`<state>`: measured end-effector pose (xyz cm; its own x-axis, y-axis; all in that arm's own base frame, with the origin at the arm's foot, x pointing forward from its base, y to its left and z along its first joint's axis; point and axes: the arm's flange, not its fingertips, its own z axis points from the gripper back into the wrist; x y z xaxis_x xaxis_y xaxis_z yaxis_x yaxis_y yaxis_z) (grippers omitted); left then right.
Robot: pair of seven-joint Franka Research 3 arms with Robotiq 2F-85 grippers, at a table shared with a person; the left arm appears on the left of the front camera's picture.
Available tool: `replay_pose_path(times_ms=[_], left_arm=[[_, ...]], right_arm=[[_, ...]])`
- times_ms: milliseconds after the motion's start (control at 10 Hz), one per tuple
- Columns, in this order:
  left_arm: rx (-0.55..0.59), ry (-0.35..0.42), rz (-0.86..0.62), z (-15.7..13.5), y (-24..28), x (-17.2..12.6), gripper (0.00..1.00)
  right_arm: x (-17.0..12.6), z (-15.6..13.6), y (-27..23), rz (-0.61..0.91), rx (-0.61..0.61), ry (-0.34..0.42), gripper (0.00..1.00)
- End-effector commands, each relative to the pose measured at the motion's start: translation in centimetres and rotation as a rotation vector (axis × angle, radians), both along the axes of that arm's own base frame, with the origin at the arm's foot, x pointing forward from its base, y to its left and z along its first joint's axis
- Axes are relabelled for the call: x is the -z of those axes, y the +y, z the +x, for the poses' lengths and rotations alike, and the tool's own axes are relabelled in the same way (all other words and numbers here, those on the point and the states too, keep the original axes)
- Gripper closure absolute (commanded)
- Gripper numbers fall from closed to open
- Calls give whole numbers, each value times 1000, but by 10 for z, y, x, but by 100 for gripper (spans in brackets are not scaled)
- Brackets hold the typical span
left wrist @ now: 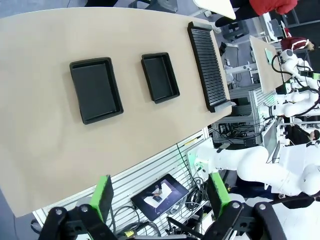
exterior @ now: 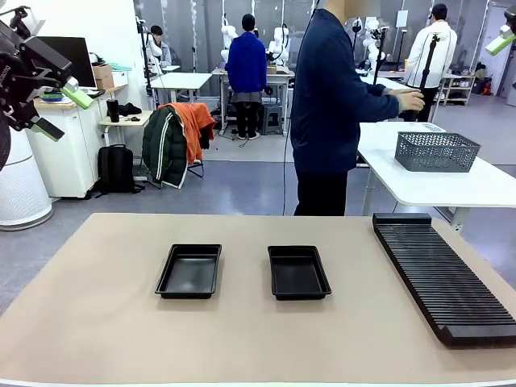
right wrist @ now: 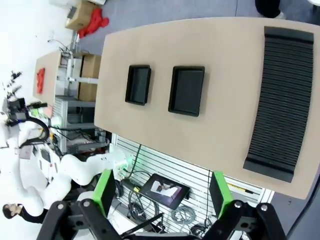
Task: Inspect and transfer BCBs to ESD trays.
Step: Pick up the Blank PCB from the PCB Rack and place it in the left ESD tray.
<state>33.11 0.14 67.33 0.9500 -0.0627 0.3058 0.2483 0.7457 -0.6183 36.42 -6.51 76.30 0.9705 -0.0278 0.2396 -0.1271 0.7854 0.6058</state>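
1. Holding our left gripper (exterior: pixel 63 113) and right gripper (right wrist: pixel 161 195) high above the tan table (exterior: pixel 97 322), fingers spread, gripping nothing.
2. Left ESD tray (exterior: pixel 189 272), right ESD tray (exterior: pixel 298 274): side by side, apart, mid-table.
3. Black ribbed rack (exterior: pixel 439 274): our right edge, apart from the trays.
4. Grey mesh basket (exterior: pixel 437 151): on the white table (exterior: pixel 484 185) behind.
5. Person (exterior: pixel 330 105): we see them standing beyond the far edge.

The left hand (exterior: pixel 63 113) is a black, angular linkage with round silver screw heads at its joints and flat bright-green fingertips (left wrist: pixel 104 196). The right hand (right wrist: pixel 161 192) matches it, with black links and green pads (right wrist: pixel 218 190). An arm (left wrist: pixel 252 165) is glossy white, in rounded segments. The person (exterior: pixel 326 105) wears a navy long-sleeved top and black trousers.
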Motion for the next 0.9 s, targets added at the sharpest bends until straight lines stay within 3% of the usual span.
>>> replay_pose_path(times_ms=[0, 300, 800], left_arm=[[-1, -1, -3, 1, 2, -1, 0], [-1, -1, -3, 1, 2, -1, 0], [-1, -1, -3, 1, 2, -1, 0]], right_arm=[[-13, 1, -32, 67, 37, -5, 0], [-21, -2, -52, 1, 99, 11, 0], [-36, -15, -49, -98, 141, -64, 0]])
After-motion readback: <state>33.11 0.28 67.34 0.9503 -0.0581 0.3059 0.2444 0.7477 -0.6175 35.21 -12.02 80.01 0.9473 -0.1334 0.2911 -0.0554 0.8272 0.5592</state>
